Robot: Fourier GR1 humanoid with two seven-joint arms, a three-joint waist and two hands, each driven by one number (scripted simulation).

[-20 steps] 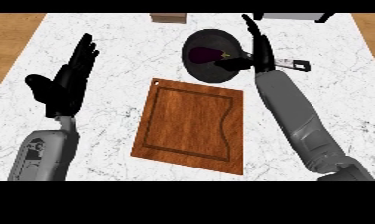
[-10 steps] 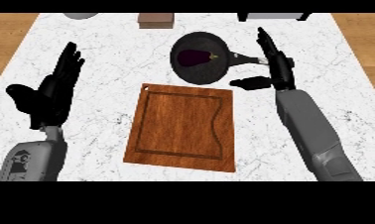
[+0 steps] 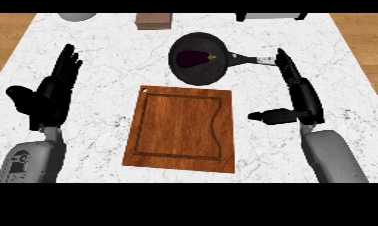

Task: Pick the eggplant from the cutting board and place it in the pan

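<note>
In the upper middle of the frame, the eggplant (image 3: 193, 59) lies inside the black pan (image 3: 181, 71), dark purple against the pan's dark floor, with its stem end pointing toward the pan's handle (image 3: 249, 60), which runs out to the right. Below the pan, in the centre of the frame, the wooden cutting board (image 3: 181, 129) lies bare on the white marbled surface (image 3: 111, 60), with nothing on it. Judged from this layout, the task looks essentially done: the eggplant is off the board and in the pan, and what remains, at most, is for the arms to settle away. The right robot hand (image 3: 299, 90) shows at the right of the frame, just below the end of the pan's handle, its fingers straight and its thumb stuck out to the left, holding nothing. The left robot hand (image 3: 52, 92) shows at the left edge, fingers straight and up, thumb out, resting well apart from the board. Along the top edge sit a brown box (image 3: 154, 20), a grey rounded object (image 3: 77, 17) and a pale object at the upper right (image 3: 270, 16), all partly cut off.
</note>
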